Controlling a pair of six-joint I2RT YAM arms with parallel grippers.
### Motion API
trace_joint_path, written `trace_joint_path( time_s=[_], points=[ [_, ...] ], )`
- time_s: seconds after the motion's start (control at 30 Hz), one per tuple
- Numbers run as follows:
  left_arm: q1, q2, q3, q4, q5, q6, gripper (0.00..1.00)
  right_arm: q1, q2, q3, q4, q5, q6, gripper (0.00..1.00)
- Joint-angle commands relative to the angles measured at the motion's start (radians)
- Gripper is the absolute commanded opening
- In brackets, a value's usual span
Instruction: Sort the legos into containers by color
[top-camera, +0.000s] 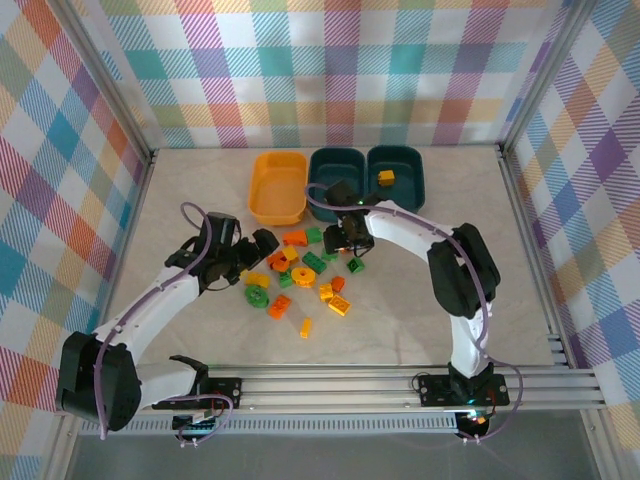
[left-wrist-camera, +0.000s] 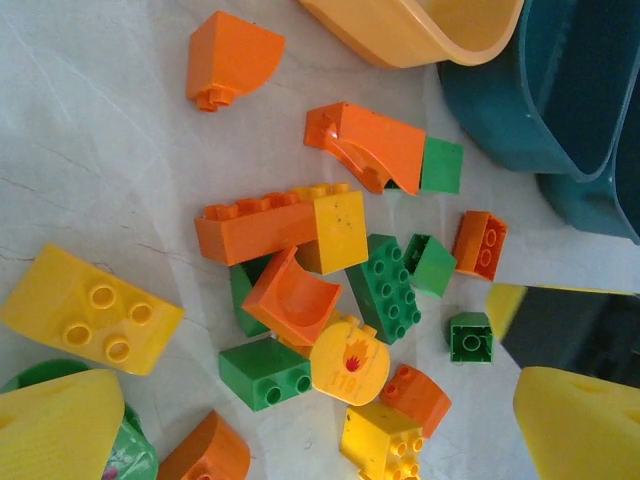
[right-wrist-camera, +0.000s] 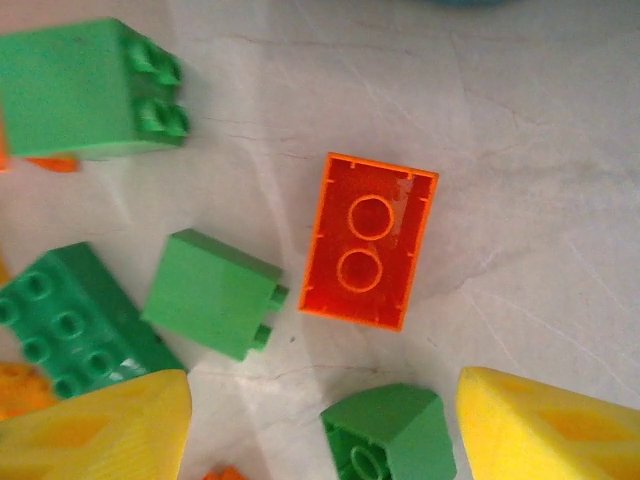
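Pale table (top-camera: 436, 310): 1 yellow-orange tub (top-camera: 278, 190), 2 teal tubs (top-camera: 336, 172); approx 20 legos (top-camera: 300, 270) loose, 1 yellow brick (top-camera: 386, 178) in a teal. L gripper (top-camera: 263, 243), R gripper (top-camera: 342, 243) spread wide, gripping nothing.

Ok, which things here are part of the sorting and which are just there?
Job:
loose legos
yellow-orange tub
middle teal tub
right teal tub, with one brick inside

Just there:
aluminium rail along the near edge
plaid walls

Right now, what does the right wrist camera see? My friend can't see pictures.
An upside-down orange plastic brick lies on the pale marbled tabletop, hollow side up. Four green plastic bricks sit left and below it; the right hand is open, yellow fingertips at the bottom corners.
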Motion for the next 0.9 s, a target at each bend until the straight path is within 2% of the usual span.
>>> trace_joint_path(
  time_s=[0.0, 0.2, 0.57, 0.67, 0.87],
  points=[
    [0.007, 0.016, -0.005, 0.004, 0.045, -0.016, 1.00, -0.009, 0.035, 0.015, 0.018, 0.014, 0.012, 0.69],
    [0.007, -0.013, -0.054, 0.002, 0.072, -0.040, 1.00, -0.021, 0.112, 0.030, 0.059, 0.019, 0.006, 0.62],
    [0.007, -0.103, -0.056, -0.047, 0.002, -0.029, 1.00, -0.029, 0.115, 0.041, 0.107, 0.016, 0.006, 0.30],
    [0.007, -0.097, -0.046, -0.054, 0.002, -0.030, 1.00, -0.029, 0.063, 0.008, 0.117, 0.027, 0.008, 0.26],
    [0.007, -0.063, -0.037, -0.063, -0.012, -0.036, 1.00, -0.027, -0.086, 0.017, 0.121, 0.048, -0.004, 0.25]
  ],
)
